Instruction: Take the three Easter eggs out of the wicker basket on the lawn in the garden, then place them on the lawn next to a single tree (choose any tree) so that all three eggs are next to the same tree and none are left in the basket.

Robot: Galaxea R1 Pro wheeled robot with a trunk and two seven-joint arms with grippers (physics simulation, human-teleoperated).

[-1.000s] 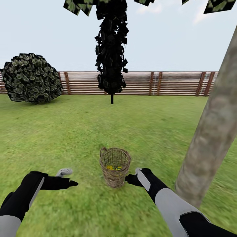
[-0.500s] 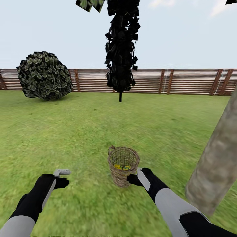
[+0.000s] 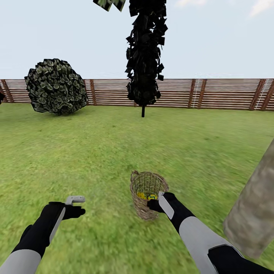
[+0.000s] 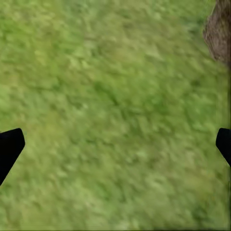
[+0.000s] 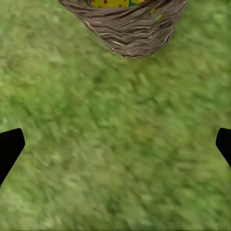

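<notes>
The wicker basket stands upright on the lawn. Yellow Easter eggs lie inside it, and their number is unclear. My right gripper is low against the basket's near right side. In the right wrist view the right gripper is open over grass, with the basket and a strip of dotted yellow egg just beyond. My left gripper hovers over grass left of the basket. The left wrist view shows the left gripper open and empty. The tree trunk rises at the right.
A narrow black conifer stands straight ahead and a round bush at the back left, both before a wooden slat fence. Open grass lies between the basket and the trunk. The basket's edge shows in the left wrist view.
The camera has turned left, so the whole picture has shifted right. My left arm is still left of the basket. The right gripper stays beside the basket.
</notes>
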